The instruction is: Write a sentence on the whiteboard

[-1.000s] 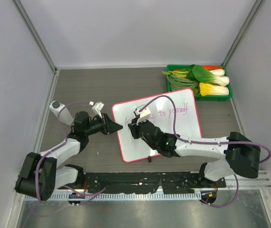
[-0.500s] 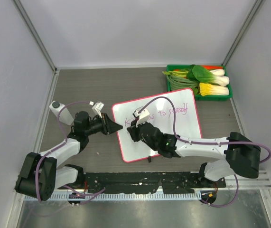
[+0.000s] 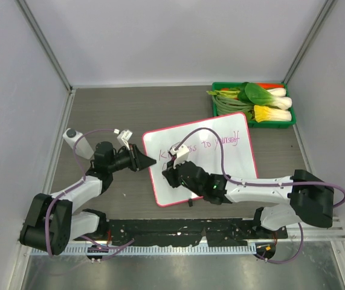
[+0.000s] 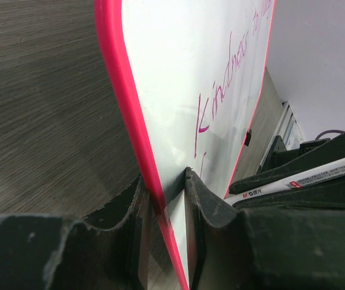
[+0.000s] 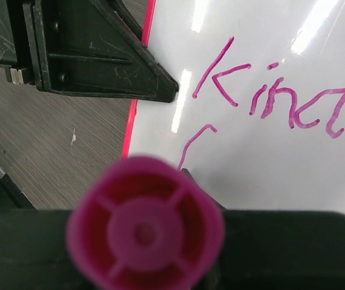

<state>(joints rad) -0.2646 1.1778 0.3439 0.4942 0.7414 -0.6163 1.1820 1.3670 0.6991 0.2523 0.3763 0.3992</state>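
A: What do we see changed from above?

B: The right claw (image 3: pixel 168 177) has slid down, off the first line. It is now over the near-left part of the glossy white whiteboard with its thin pink frame (image 3: pixel 232 158). The pink cursive sentence (image 3: pixel 220 142) lies mostly uncovered along the board's far edge. We judge that a second line is starting, so the writing isn't finished.

A: And the left claw (image 3: pixel 145 161)?

B: It stays pinching the board's left edge, which we take as steadying it on the grey wood-grain surface (image 3: pixel 112 109).

A: Any containers?

B: One, the green plastic tray (image 3: pixel 274 125) in the far right corner, just beyond the board. In it we see white-stemmed bok choy (image 3: pixel 273 113), long green beans (image 3: pixel 228 103) and a broad green leaf (image 3: pixel 254 92). We can't identify something orange-red at the back.

A: What about the left wrist view?

B: The two fingers press on the pink frame, one on each face of the board. The word starting "Kind" runs up the white face, with a short fresh stroke (image 4: pixel 202 158) beneath its first letter. The slim white marker pen (image 4: pixel 308 179) shows at the right.

A: And the right wrist view?

B: We look straight down onto the marker's magenta end cap (image 5: pixel 145 232), pinched between the right claw's dark fingers. Past it, the same small hook of ink sits under "Kind", near the left claw's tip.
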